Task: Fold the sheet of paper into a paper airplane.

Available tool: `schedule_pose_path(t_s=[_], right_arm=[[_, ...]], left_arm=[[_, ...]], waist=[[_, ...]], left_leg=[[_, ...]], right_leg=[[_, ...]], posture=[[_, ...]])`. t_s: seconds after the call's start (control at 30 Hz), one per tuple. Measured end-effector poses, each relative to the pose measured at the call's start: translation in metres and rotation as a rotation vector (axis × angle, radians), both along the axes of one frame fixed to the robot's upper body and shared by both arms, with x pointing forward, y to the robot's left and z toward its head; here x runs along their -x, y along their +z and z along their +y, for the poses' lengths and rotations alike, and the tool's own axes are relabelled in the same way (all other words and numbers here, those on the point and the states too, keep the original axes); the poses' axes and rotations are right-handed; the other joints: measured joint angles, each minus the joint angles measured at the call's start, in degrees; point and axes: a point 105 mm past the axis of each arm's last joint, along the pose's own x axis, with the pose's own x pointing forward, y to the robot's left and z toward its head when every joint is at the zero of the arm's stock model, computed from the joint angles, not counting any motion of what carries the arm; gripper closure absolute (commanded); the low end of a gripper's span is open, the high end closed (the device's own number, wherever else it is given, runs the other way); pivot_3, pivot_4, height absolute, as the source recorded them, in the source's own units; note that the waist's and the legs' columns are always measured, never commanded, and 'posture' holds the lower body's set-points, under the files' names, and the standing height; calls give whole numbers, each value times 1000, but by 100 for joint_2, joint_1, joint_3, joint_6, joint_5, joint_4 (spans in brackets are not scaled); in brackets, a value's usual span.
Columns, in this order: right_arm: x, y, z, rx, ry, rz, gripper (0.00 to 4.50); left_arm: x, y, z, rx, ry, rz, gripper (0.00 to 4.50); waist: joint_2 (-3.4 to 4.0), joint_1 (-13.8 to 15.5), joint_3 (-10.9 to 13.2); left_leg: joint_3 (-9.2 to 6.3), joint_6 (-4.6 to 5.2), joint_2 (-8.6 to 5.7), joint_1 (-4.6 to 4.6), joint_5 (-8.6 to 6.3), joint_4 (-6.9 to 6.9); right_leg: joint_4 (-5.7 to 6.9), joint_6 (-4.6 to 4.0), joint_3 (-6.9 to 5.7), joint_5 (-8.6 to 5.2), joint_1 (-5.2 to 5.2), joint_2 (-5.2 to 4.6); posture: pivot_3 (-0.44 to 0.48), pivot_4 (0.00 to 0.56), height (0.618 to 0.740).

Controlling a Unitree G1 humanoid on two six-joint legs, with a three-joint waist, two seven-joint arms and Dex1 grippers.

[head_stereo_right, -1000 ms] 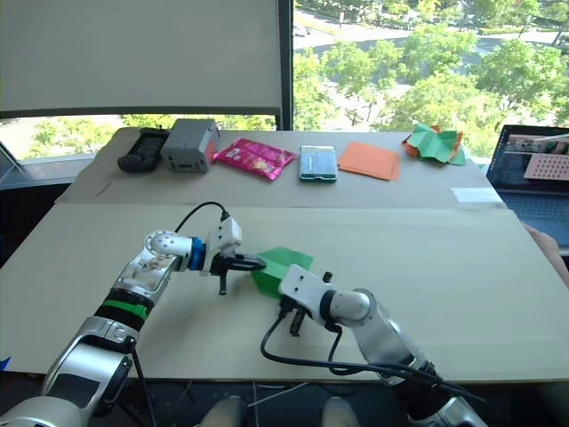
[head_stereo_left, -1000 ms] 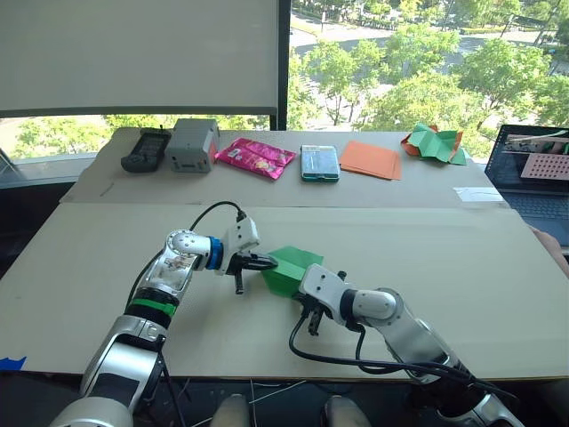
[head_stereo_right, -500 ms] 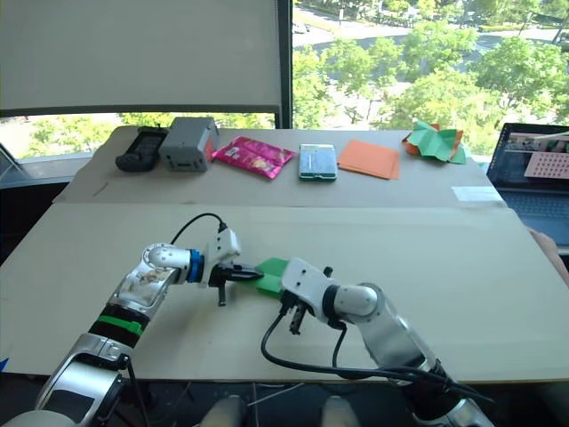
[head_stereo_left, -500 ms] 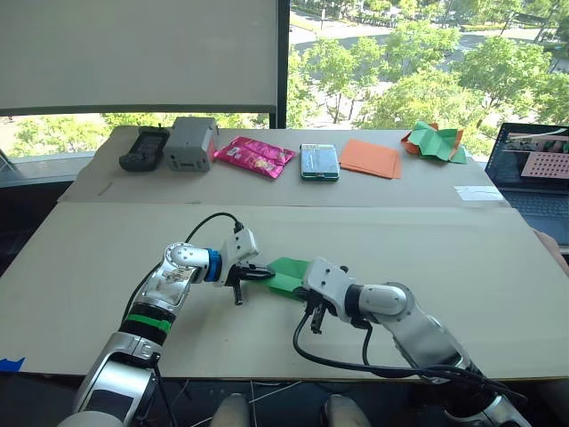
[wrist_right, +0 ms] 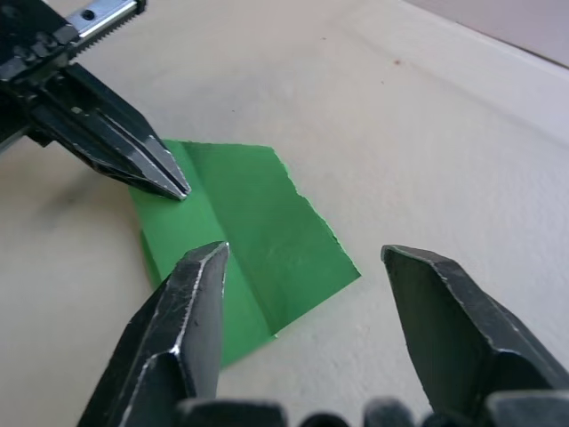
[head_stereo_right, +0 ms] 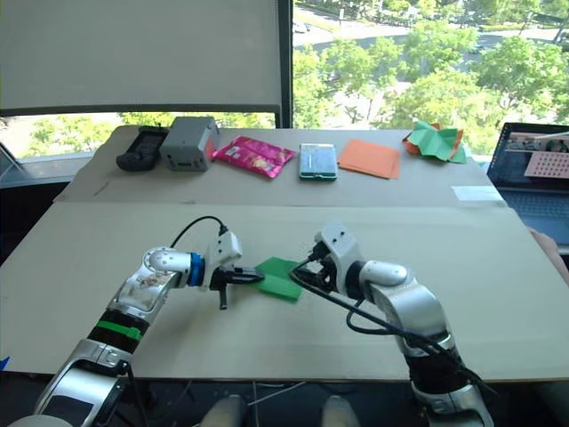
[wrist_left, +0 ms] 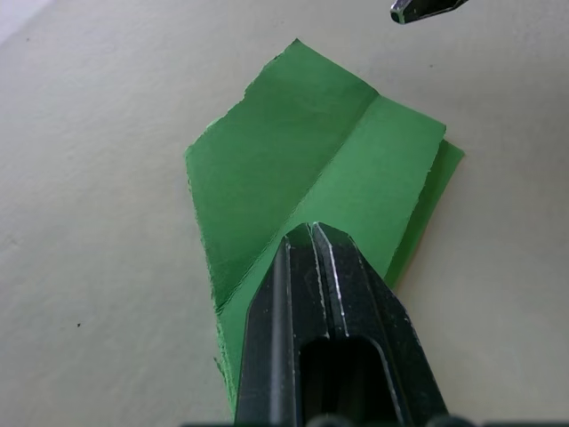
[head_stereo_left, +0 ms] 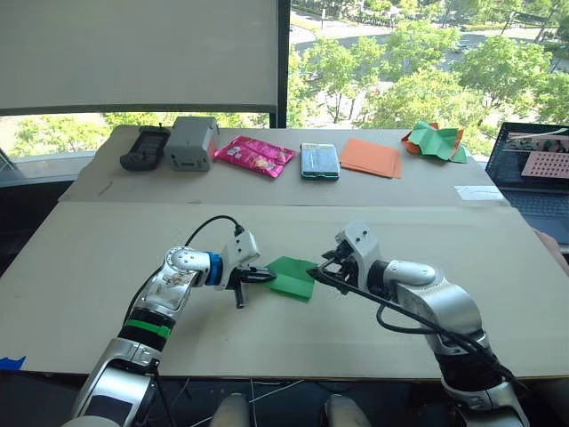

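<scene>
The sheet of paper (head_stereo_left: pixel 292 277) is bright green, folded into a squarish piece with one crease line, and lies flat on the near table. My left gripper (head_stereo_left: pixel 268 277) is shut. Its joined fingertips (wrist_left: pixel 311 233) press down on the paper's left part, with the paper passing under both fingers. My right gripper (wrist_right: pixel 304 252) is open, just right of the paper and low over its right corner. Nothing sits between its fingers (wrist_right: pixel 191 294). One right fingertip (wrist_left: pixel 427 7) shows beyond the paper in the left wrist view.
On the far table stand a black device (head_stereo_left: pixel 145 149), a grey box (head_stereo_left: pixel 193 142), a pink packet (head_stereo_left: pixel 255 156), a teal case (head_stereo_left: pixel 319 162), flat orange sheets (head_stereo_left: pixel 371 158) and a crumpled green-and-orange paper heap (head_stereo_left: pixel 434 140). A laptop (head_stereo_left: pixel 533 173) sits at the right.
My right gripper has opened, turned and moved up and farther away, still low over the paper's right corner. The paper, raised before, now lies flat. My left gripper stays shut on its left part.
</scene>
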Motion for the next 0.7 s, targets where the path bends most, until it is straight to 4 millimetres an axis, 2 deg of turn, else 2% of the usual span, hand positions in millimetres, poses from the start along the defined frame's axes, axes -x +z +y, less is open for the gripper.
schedule_pose_path(t_s=[0.1, 0.27, 0.5, 0.7], right_arm=[[-7, -2, 3, -85, -35, 63, 806], [-5, -10, 6, -159, -33, 154, 806], [-8, -21, 3, -193, -57, 220, 806], [-7, -22, 6, -231, -44, 244, 806]], left_arm=[[1, 2, -1, 2, -3, -10, 4500], [1, 0, -1, 1, 4, -6, 4500], [3, 2, -2, 1, -2, -23, 4500], [9, -3, 2, 0, 17, -3, 4500]], waist=[[1, -4, -1], [3, -1, -1], [5, -9, 1], [7, -13, 0]], left_leg=[[-2, 1, 0, 0, 0, -1], [-1, 1, 0, -2, 1, -1], [-2, -1, 0, -2, 0, -2], [-3, -1, 0, -2, 0, -2]], right_leg=[[1, 0, 0, 0, 1, 2], [0, 0, 0, 0, 2, 2], [0, 0, 0, 0, -1, 2], [1, 0, 0, 0, -1, 2]], posture=[[0, 150, 706], [0, 150, 706], [0, 150, 706], [0, 150, 706]])
